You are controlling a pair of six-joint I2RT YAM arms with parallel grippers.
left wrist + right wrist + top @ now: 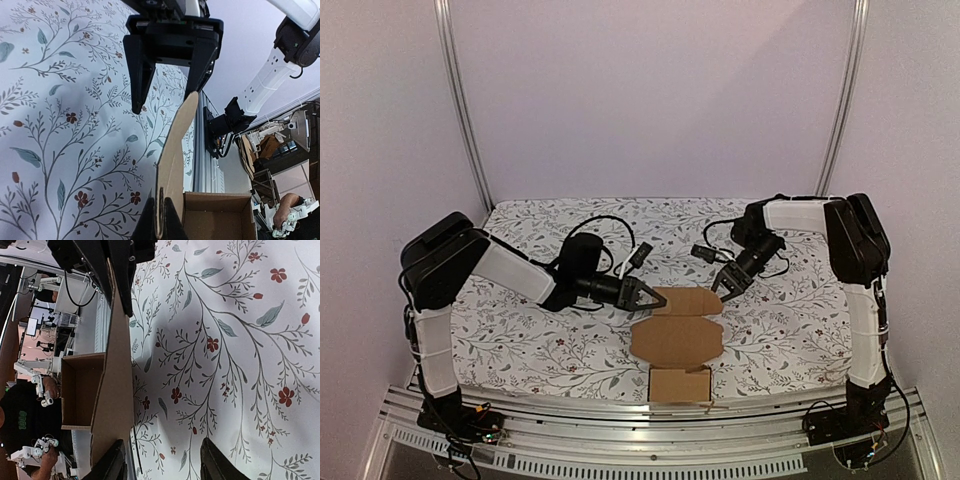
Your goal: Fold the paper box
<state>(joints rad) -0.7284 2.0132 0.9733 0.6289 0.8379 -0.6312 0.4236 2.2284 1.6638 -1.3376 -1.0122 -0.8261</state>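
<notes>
As it lies, the paper box (677, 340) runs near-to-far.

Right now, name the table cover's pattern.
Table cover: white, leafy vines, red flowers; right wrist view.

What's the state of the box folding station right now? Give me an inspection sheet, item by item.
Surface: floral cloth lying flat across the work area.
Job's things: paper box partly folded; its near end forms an open carton, and rounded flaps extend from it toward the grippers.
Clutter: nothing seen.
Grippers: left gripper shut on the far flap; right gripper open at that flap's other end.
Cables: black cables loop off both wrists above the cloth.
Surroundings: pale walls, metal frame posts, slotted rail along the near edge.
</notes>
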